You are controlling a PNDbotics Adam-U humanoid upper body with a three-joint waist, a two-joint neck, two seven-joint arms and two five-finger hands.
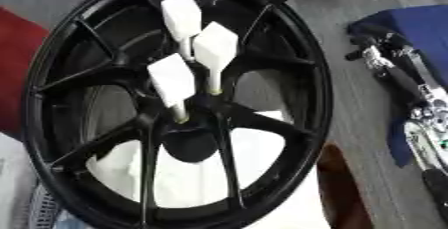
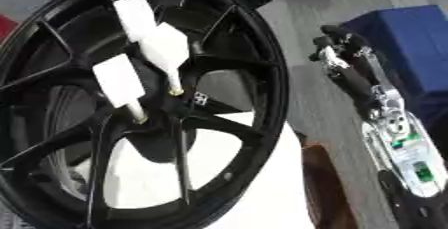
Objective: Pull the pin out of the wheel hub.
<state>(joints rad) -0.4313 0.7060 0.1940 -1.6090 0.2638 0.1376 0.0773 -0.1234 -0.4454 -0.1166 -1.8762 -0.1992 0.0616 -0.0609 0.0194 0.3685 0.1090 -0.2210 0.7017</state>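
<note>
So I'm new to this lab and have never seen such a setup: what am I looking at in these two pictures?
Both pictures come from the two eyes of one camera in a humanoid robot's head, looking down, so they nearly match. The big black wheel has three white pins with broad flat tops standing in its hub. On the right, the black-and-silver arm ends in the robot's right hand, fingers relaxed, holding nothing, well clear of the wheel. Behind it is something blue. The left hand is out of sight.

Glossy black wheel hub [image 1: 262, 118], matt white pins [image 1: 214, 48]
</note>
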